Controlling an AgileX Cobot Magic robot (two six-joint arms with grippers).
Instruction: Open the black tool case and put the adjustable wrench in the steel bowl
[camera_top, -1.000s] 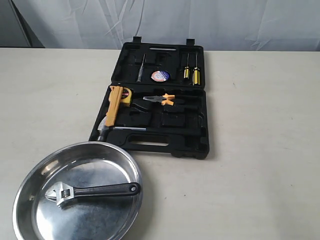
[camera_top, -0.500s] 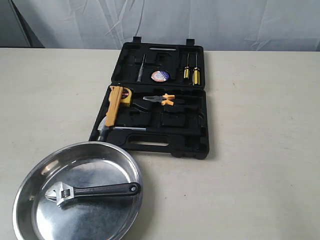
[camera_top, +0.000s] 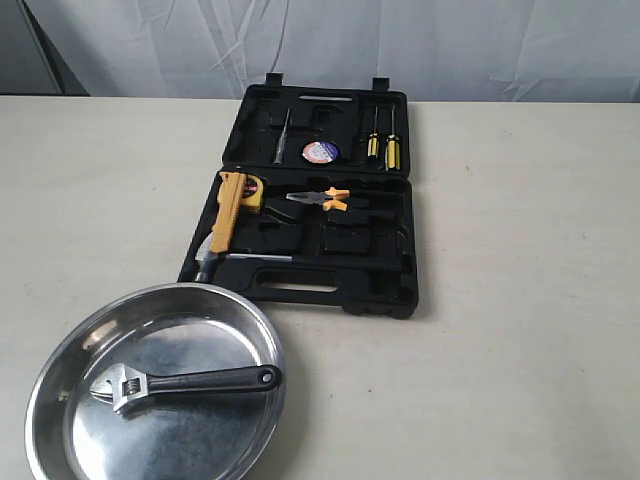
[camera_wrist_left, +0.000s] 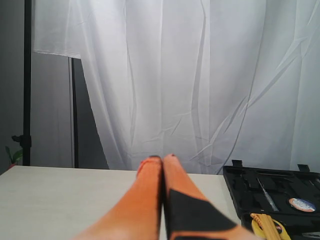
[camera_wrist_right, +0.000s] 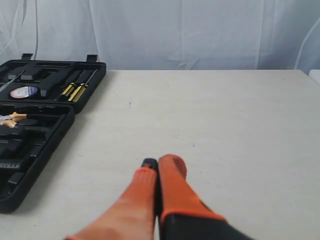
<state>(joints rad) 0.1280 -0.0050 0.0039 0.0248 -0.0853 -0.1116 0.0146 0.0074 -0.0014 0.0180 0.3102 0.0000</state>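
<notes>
The black tool case (camera_top: 310, 205) lies open flat on the table, lid half towards the back. It also shows in the left wrist view, case (camera_wrist_left: 280, 192), and in the right wrist view, case (camera_wrist_right: 35, 125). The adjustable wrench (camera_top: 185, 382) lies inside the steel bowl (camera_top: 60, 370) at the front left, silver jaw to the left, black handle to the right. Neither arm appears in the exterior view. My left gripper (camera_wrist_left: 161, 159) is shut and empty, held above the table left of the case. My right gripper (camera_wrist_right: 159, 164) is shut and empty over bare table right of the case.
In the case sit a yellow-handled hammer (camera_top: 228, 215), orange-handled pliers (camera_top: 325, 199), two screwdrivers (camera_top: 382, 140), a tape roll (camera_top: 320, 151) and a thin metal tool (camera_top: 283, 135). A white curtain (camera_top: 330, 45) hangs behind the table. A dark stand (camera_wrist_left: 27, 85) rises at the far left.
</notes>
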